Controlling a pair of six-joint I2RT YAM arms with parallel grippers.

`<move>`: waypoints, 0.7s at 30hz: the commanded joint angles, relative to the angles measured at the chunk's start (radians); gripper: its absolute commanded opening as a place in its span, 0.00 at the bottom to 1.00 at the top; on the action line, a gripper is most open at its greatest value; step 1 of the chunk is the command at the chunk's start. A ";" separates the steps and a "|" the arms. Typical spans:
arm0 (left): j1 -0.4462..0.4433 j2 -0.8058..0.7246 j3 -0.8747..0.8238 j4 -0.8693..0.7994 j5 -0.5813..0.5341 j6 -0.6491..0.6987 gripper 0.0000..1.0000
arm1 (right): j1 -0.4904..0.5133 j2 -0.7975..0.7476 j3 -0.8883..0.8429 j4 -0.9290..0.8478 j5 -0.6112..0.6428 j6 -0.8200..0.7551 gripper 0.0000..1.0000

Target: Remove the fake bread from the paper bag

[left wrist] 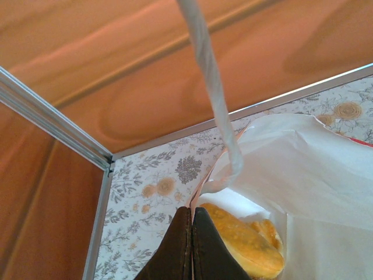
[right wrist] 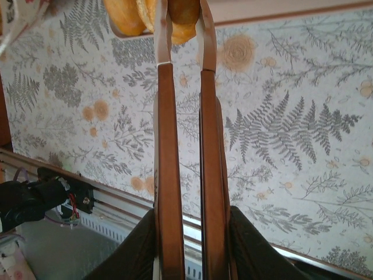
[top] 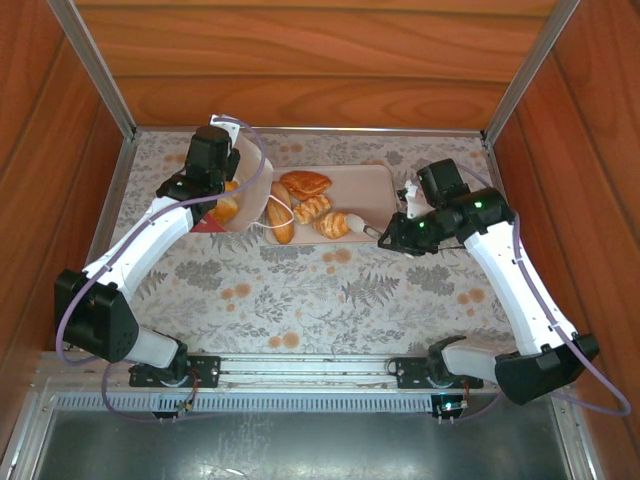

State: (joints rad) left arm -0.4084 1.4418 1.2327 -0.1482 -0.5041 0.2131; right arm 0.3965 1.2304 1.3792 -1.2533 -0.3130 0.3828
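The white paper bag (top: pixel 250 180) stands at the tray's left with its mouth open. My left gripper (left wrist: pixel 192 213) is shut on the bag's rim (left wrist: pixel 204 186); the bag's wall (left wrist: pixel 309 157) and string handle (left wrist: pixel 213 87) rise beside it. Golden fake bread (left wrist: pixel 247 239) lies inside the bag, also seen from above (top: pixel 226 208). Several more pastries (top: pixel 305 184) lie on the pink tray (top: pixel 365 185). My right gripper (right wrist: pixel 189 213) is shut on long brown tongs (right wrist: pixel 169 146), whose tips flank a bread (right wrist: pixel 183 17) at the tray's near edge (top: pixel 333 225).
Wooden walls and metal rails (top: pixel 100 70) enclose the floral table (top: pixel 300 290). The bag sits near the back left corner (left wrist: pixel 108 163). The arm bases and a metal rail (top: pixel 310 370) line the near edge.
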 commanded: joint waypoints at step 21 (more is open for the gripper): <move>-0.006 0.001 0.002 0.037 -0.018 0.011 0.00 | -0.150 0.172 0.002 -0.004 -0.178 -0.131 0.00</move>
State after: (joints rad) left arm -0.4084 1.4418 1.2289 -0.1413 -0.5186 0.2310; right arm 0.2653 1.3949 1.3689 -1.2613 -0.4381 0.2886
